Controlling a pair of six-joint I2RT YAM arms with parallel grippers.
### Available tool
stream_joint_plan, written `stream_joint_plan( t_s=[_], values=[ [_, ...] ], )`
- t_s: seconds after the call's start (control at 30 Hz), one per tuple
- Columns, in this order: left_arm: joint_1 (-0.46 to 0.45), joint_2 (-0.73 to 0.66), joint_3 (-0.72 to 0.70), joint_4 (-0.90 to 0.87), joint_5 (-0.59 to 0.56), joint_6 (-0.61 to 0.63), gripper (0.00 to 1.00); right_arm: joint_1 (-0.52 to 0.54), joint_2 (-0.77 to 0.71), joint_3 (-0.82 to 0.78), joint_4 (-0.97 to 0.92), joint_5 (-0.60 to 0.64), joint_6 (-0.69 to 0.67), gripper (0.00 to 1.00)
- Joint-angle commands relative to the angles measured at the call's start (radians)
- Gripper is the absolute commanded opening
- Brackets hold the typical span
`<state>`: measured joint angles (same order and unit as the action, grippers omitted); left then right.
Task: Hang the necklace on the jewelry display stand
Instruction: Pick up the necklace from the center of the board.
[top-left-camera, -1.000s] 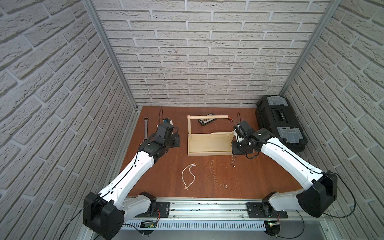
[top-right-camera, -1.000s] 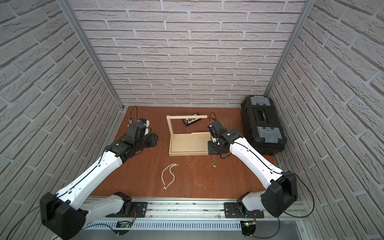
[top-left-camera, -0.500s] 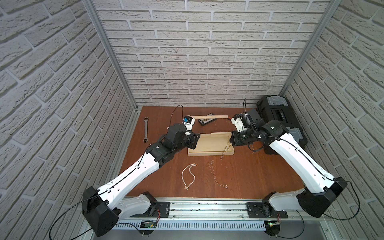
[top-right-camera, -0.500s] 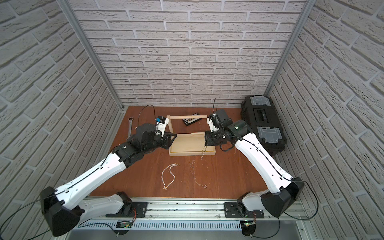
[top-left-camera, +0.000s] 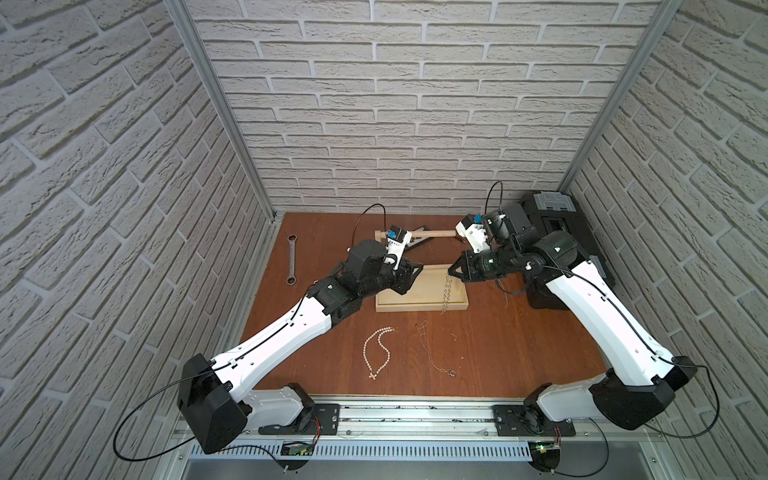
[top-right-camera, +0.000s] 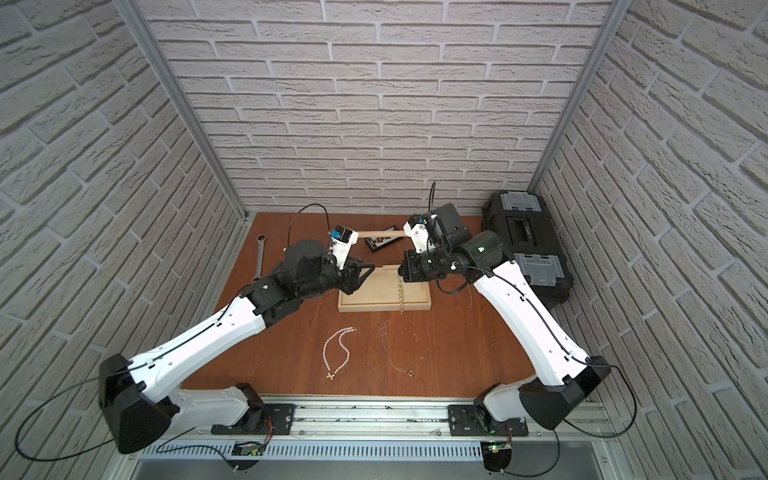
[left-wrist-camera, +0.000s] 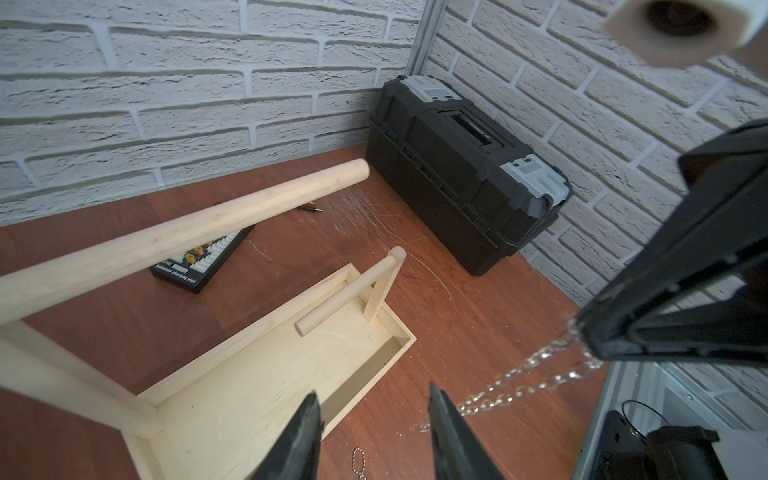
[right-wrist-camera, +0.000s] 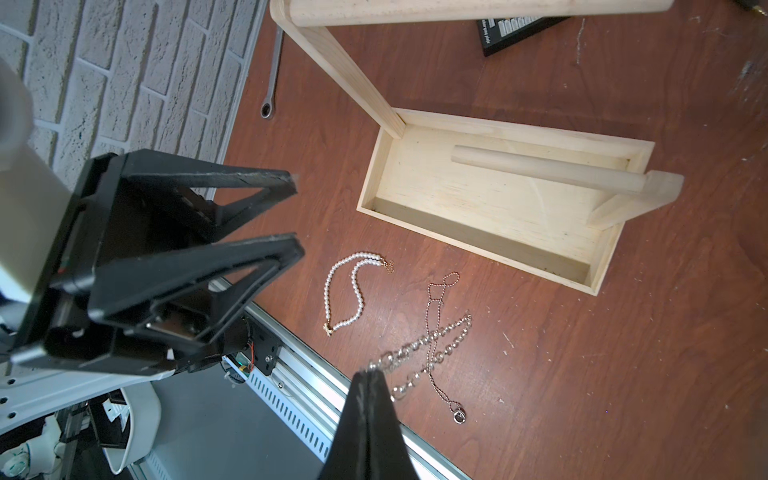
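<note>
Your right gripper (top-left-camera: 452, 272) pinches the chain necklace (top-left-camera: 447, 293), which dangles over the right end of the jewelry display stand (top-left-camera: 415, 306) near the worktop's middle. Your left gripper (top-left-camera: 415, 272) is spread, empty. The stand's bar (top-left-camera: 436, 233) is bare: draping remains.

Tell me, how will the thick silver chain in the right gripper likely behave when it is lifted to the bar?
Probably floppy: the silver chain hangs straight down in two limp strands from the shut right gripper. It may swing, since its lower end seems to hang free. Its chunky links suggest some weight.
</note>
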<state>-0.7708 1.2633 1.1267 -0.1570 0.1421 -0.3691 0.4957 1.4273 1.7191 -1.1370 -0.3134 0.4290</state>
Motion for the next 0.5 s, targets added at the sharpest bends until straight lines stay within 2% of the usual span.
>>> stream_joint_plan(
  t_s=[0.0,0.47],
  values=[
    [-0.013,0.009,0.035,0.060,0.050,0.034,0.44,0.010,0.013,0.037,0.050,-0.047,-0.010,0.04],
    [-0.039,0.066,0.072,0.034,0.091,0.069,0.45,0.008,0.026,0.043,0.134,-0.061,0.030,0.04]
  ],
)
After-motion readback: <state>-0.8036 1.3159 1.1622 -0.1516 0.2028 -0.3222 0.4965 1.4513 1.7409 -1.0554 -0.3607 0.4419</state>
